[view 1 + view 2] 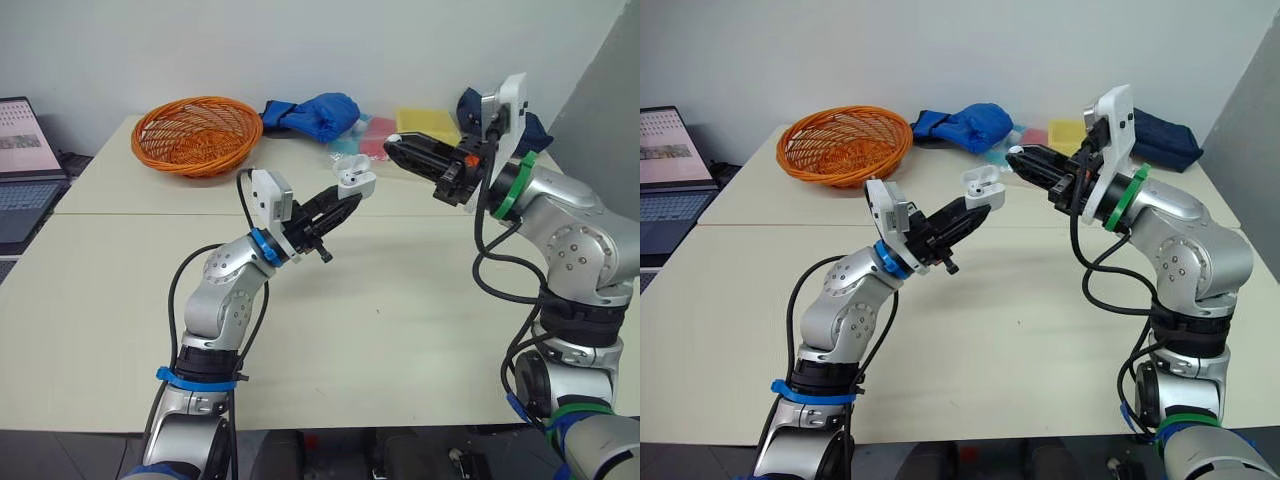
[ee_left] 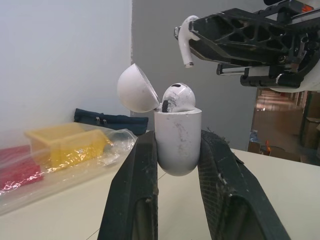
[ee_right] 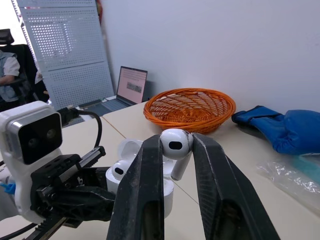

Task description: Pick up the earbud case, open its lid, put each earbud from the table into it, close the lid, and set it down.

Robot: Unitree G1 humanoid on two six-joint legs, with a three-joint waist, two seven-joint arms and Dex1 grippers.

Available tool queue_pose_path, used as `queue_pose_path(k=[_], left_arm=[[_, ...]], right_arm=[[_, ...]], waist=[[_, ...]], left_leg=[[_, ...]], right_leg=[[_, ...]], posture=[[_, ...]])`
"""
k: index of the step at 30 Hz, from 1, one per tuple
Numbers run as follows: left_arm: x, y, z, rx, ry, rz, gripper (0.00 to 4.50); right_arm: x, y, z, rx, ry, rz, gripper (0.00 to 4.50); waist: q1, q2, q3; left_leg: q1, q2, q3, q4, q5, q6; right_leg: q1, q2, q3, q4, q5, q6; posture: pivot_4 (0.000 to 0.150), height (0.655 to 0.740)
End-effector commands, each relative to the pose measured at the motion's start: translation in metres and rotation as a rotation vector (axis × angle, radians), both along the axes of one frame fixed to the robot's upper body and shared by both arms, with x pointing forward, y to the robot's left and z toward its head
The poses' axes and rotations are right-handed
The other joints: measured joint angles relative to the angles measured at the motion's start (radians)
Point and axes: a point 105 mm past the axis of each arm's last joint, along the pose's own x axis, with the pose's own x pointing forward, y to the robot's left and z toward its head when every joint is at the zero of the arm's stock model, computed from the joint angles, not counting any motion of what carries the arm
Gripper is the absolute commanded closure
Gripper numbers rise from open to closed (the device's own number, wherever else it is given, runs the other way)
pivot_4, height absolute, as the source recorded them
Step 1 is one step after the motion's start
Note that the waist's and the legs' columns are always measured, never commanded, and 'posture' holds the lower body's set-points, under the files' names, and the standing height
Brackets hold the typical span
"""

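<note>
My left gripper (image 1: 347,200) is shut on the white earbud case (image 2: 177,140), held above the table with its lid (image 2: 137,89) flipped open. One white earbud (image 2: 177,97) sits in the case. My right gripper (image 1: 392,146) is shut on a second white earbud (image 3: 176,150), its stem hanging down. That earbud (image 2: 185,42) hovers just above and beside the open case (image 1: 355,179), a small gap apart.
An orange wicker basket (image 1: 196,133) stands at the back left of the table. Blue cloth (image 1: 312,114), a dark pouch (image 1: 1163,138) and bagged yellow and red items (image 1: 400,127) lie along the far edge. A laptop (image 1: 24,165) sits off to the left.
</note>
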Motion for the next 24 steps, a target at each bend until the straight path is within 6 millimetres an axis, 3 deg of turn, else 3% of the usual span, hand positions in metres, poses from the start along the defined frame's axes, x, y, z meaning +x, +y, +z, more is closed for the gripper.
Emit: queue_pose_path(k=[1,13,24], left_arm=[[-0.005,-0.007,0.018,-0.01,-0.068,-0.033,3.77],[-0.008,-0.008,0.019,0.002,-0.086,-0.048,3.77],[-0.009,-0.008,0.02,-0.005,-0.096,-0.054,3.77]], right_arm=[[-0.009,0.007,0.014,0.026,-0.058,0.03,4.01],[-0.01,0.018,0.005,-0.019,-0.041,0.046,4.01],[-0.005,0.011,-0.01,-0.119,-0.055,-0.004,4.01]], waist=[[-0.003,0.0,0.0],[-0.01,0.0,0.0],[-0.011,0.0,0.0]], left_leg=[[0.0,0.0,-0.001,0.0,0.0,0.0],[0.0,0.0,-0.001,0.0,0.0,0.0],[-0.001,0.0,-0.001,0.0,0.0,0.0]], right_leg=[[0.0,0.0,0.0,0.0,0.0,0.0],[0.0,0.0,0.0,0.0,0.0,0.0],[0.0,0.0,0.0,-0.001,0.0,0.0]], posture=[[0.15,0.74],[0.15,0.74],[0.15,0.74]])
